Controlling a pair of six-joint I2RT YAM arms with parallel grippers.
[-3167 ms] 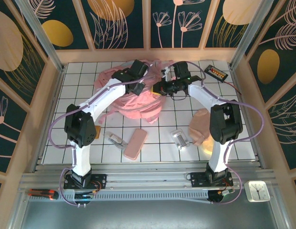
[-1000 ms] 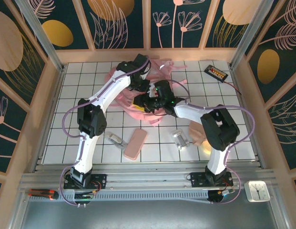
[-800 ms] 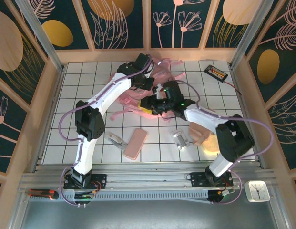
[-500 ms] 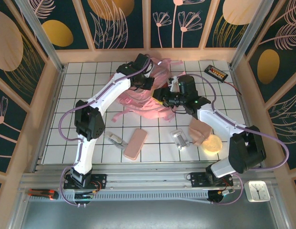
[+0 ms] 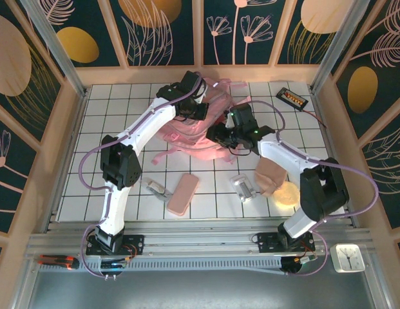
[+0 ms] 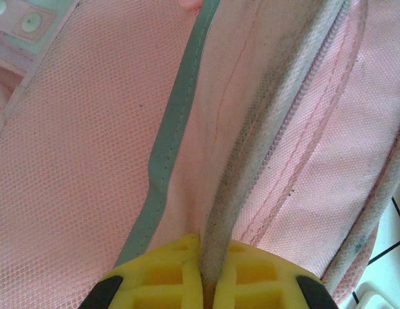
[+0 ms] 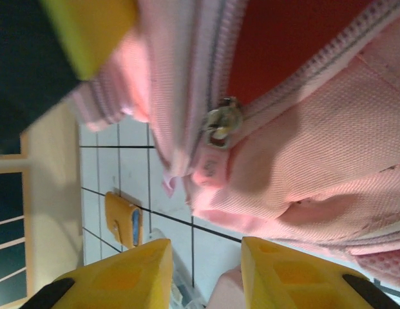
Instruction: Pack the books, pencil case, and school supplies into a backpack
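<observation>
Packing barely begun, I judge: pencil case (image 5: 182, 194) and silver clip (image 5: 245, 188) lie unpacked on the table (image 5: 109, 109) near my bases; books not made out. Backpack (image 5: 198, 125): far middle of the table. My left gripper (image 6: 209, 244): jaws pressed together, pinching the backpack's zip edge. My right gripper (image 7: 206, 251): jaws partly spread, empty, just short of the zip pull (image 7: 222, 125).

The left arm (image 5: 145, 125) rises from the lower left and reaches to the upper centre. The left claw (image 6: 209, 254) is squeezed tight on a seam of the backpack (image 6: 77, 161). The right arm (image 5: 283, 154) folds at the lower right and stretches toward the centre. The right claw (image 7: 206, 261) has its fingers parted, gripping nothing.
</observation>
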